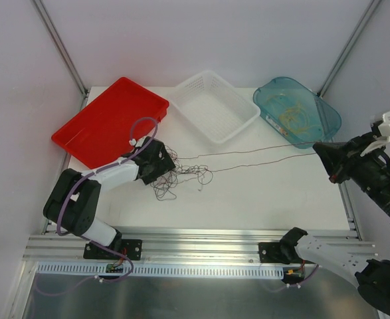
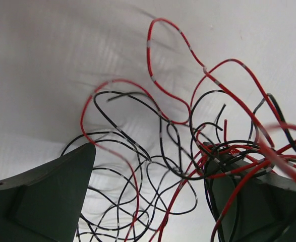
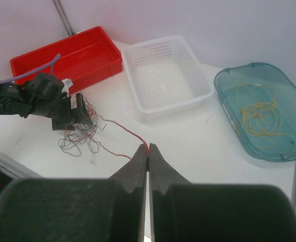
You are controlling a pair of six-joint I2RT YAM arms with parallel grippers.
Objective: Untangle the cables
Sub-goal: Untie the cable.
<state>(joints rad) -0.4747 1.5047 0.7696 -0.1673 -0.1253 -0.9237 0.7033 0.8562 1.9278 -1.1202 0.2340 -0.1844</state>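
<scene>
The cables (image 1: 181, 174) lie in a messy heap on the white surface (image 1: 261, 199), a little left of the middle of the top view. They are red and black, thin as thread, and full of loops.

The left pincer (image 2: 150, 151) sits right over the heap with its two fingers wide apart. Loops lie between them, and some hang on the finger at the lower right of its own view. It may be there to hold the heap in place.

The right pincer (image 3: 148, 147) is far off at the right edge of the top view. Its fingers are squeezed together on one red cable (image 3: 125, 130). That cable runs in a long, nearly straight line back to the heap, so it looks like it is being pulled out.

Yellow cables (image 3: 261, 108) lie in the blue-green tub (image 3: 238, 69) at the upper right, probably sorted there. The red tray (image 1: 108, 119) and the white basket (image 1: 214, 106) stand next to it, maybe for the other colours.
</scene>
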